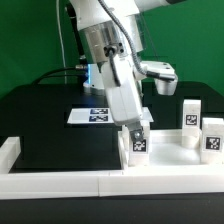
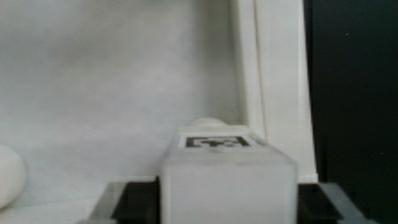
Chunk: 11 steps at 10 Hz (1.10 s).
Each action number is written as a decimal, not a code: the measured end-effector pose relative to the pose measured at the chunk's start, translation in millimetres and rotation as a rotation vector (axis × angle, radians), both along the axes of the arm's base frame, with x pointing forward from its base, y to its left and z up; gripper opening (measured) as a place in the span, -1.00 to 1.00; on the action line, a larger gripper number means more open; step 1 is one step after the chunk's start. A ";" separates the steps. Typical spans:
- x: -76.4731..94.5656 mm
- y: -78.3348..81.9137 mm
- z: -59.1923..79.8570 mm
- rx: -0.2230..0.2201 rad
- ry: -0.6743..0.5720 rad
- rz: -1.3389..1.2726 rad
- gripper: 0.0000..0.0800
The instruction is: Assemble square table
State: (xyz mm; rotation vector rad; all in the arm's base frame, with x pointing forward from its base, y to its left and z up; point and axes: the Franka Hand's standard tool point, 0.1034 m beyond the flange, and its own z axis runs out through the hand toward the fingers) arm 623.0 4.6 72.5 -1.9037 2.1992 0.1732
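Note:
The square table's white top (image 1: 176,158) lies flat at the front, on the exterior view's right. A white leg (image 1: 137,145) with a black-white tag stands upright at the near corner of the top. My gripper (image 1: 133,128) is held still over it, tilted. In the wrist view the leg (image 2: 228,175) fills the space between my fingers (image 2: 338,203), and the jaws are closed on it. The gripper (image 2: 228,208) is over the top's pale surface (image 2: 107,90), close to its raised rim. Two more tagged legs (image 1: 190,114) (image 1: 213,137) stand at the far right.
The marker board (image 1: 92,115) lies on the black table behind the arm. Long white border bars run along the front (image 1: 60,182) and the left edge (image 1: 10,150). A rounded white shape (image 2: 9,182) shows at the edge of the wrist view.

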 end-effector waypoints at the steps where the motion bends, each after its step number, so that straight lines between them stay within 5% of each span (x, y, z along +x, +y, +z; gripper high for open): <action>1: 0.0 0.1 -0.1 -0.005 -0.011 0.047 -0.03; 2: 0.0 0.3 0.1 -0.008 -0.013 0.066 0.43; 3: 1.0 1.6 3.0 -0.035 -0.038 0.279 0.56; 8: 2.4 0.7 2.2 -0.092 -0.145 0.821 0.62; 11: 4.1 3.1 2.7 -0.202 -0.192 1.360 0.62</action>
